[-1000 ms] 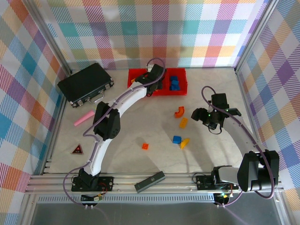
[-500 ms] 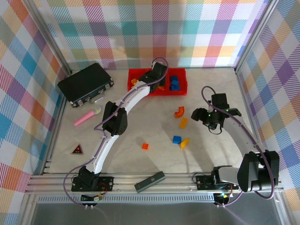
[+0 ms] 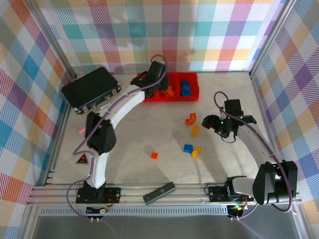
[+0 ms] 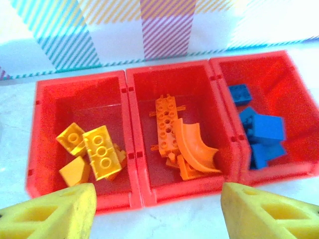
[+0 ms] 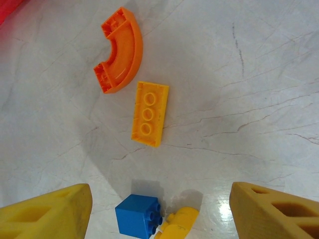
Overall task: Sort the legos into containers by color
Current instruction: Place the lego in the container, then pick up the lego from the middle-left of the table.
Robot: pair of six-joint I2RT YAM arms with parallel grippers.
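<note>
Three joined red containers point(image 4: 133, 149) keep yellow, orange and blue legos point(image 4: 102, 152) apart; the left gripper point(image 4: 158, 211) hangs before them, parted and empty (so is the right gripper point(image 5: 160, 204), above four loose bricks point(image 5: 149, 113) on the table point(image 5: 249, 74)).

Overhead view bright and even from where I sit; soft arm shadows across table point(image 3: 164, 124) at centre. Left wrist view soft, slightly blurred throughout: containers point(image 4: 132, 149) smeared at rims, wall along top washed out, fingers point(image 4: 50, 214) in lower corners out of focus. Right wrist view sharp; grey shadow lower left, small glare patch bottom centre-right.
</note>
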